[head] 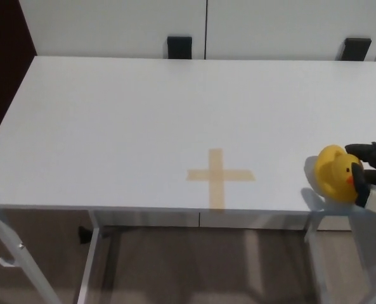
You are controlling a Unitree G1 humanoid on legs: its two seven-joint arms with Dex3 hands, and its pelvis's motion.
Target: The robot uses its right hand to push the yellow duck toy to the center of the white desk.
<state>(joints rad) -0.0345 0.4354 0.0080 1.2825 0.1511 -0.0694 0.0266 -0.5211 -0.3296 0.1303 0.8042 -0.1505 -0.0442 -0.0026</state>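
Right robot hand (371, 168), fingers spread, touches yellow duck (335, 172); no writing legible.

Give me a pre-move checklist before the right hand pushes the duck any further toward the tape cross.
1. Right hand against the duck's outer side: ok, its black fingers sit right beside the yellow duck toy.
2. Duck upright on the white desk: ok, it stands near the front right edge.
3. Path to the tape cross free: ok, only bare desk shows between duck and cross.
4. Duck at the cross: not ok, it is well to the right of it.
5. Margin from the front edge: cannot tell exactly; the duck looks close to it, so push level or slightly away.
6. Left hand out of the way: ok, it is not in view.
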